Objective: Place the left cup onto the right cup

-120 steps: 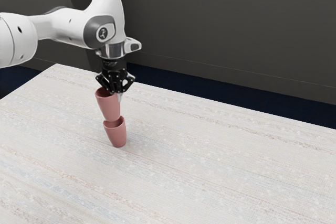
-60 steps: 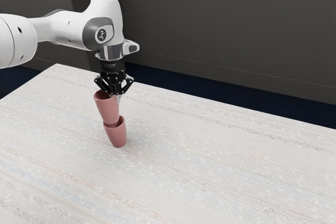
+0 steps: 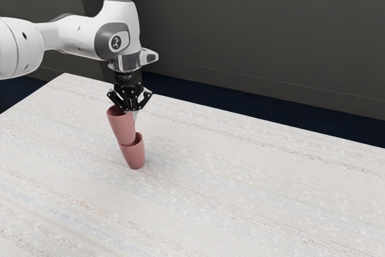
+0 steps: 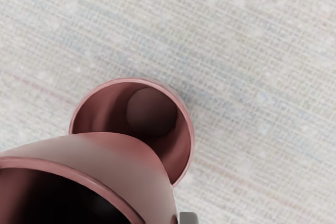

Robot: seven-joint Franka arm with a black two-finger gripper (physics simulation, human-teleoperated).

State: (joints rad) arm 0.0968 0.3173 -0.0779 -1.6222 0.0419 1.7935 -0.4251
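currently the worktop [image 3: 271, 179] carries the lower cup [image 3: 136, 156], standing mouth up. the arm [image 3: 72, 34] hangs the held cup [image 3: 122, 126] over it, leaning, base just inside that mouth. end effector [image 3: 129, 108] is clamped narrowly on its rim wall, which likely explains the tilt.

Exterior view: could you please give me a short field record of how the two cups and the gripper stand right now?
held cup: pink, tilted, base at the lower cup's mouth
lower cup: pink, standing on the table, mouth up
gripper: shut on the held cup's rim
nesting: partial; most of the held cup stands above the lower cup
table: pale woven surface
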